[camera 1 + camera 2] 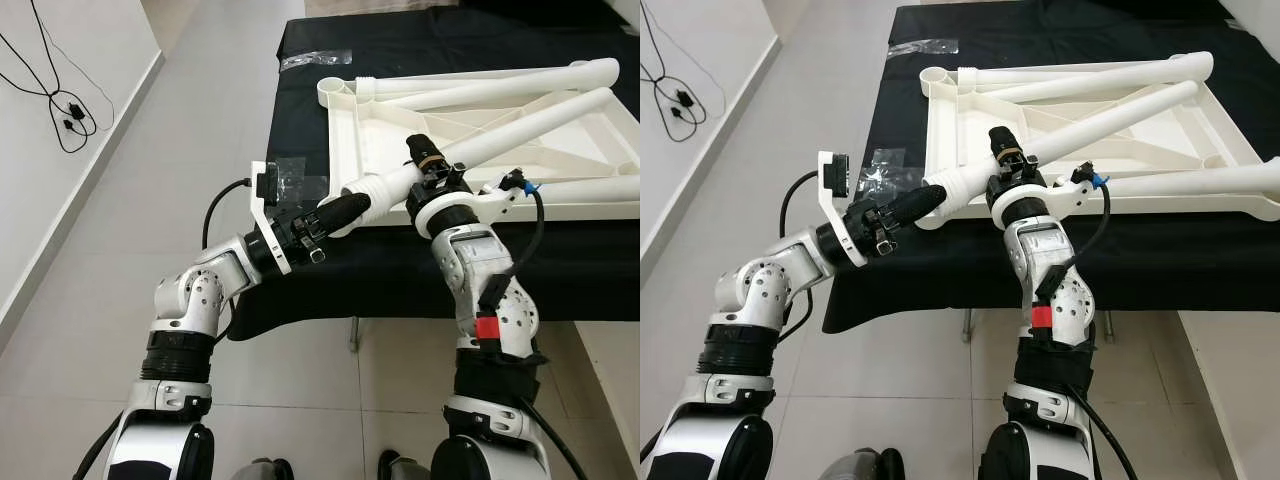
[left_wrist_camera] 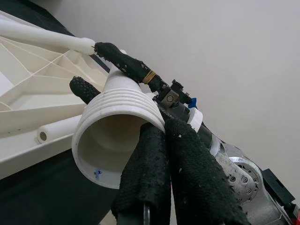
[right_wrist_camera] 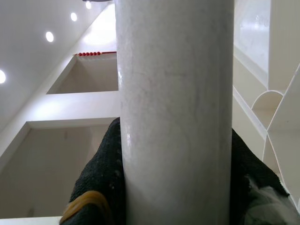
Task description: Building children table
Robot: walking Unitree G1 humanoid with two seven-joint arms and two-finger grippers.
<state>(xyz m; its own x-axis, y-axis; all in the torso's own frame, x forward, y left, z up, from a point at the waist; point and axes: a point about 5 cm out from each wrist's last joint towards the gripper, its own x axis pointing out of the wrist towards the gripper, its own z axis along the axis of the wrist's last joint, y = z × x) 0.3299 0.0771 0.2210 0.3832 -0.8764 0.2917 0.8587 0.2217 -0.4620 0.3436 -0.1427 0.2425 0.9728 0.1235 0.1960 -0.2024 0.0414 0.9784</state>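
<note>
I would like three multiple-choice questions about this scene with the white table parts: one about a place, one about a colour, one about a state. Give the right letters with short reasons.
1. Where does the white tabletop lie?
A. on the floor
B. upside down on the black-covered table
C. against the wall

2. What colour is the cloth?
A. black
B. red
C. green

3. How is the white leg held?
A. by no gripper
B. by the left gripper alone
C. by both grippers

Answers:
1 B, its ribbed underside faces up on the cloth.
2 A, the cloth looks black in both eye views.
3 C, the left gripper clamps the threaded end and the right gripper closes around the shaft.
</note>
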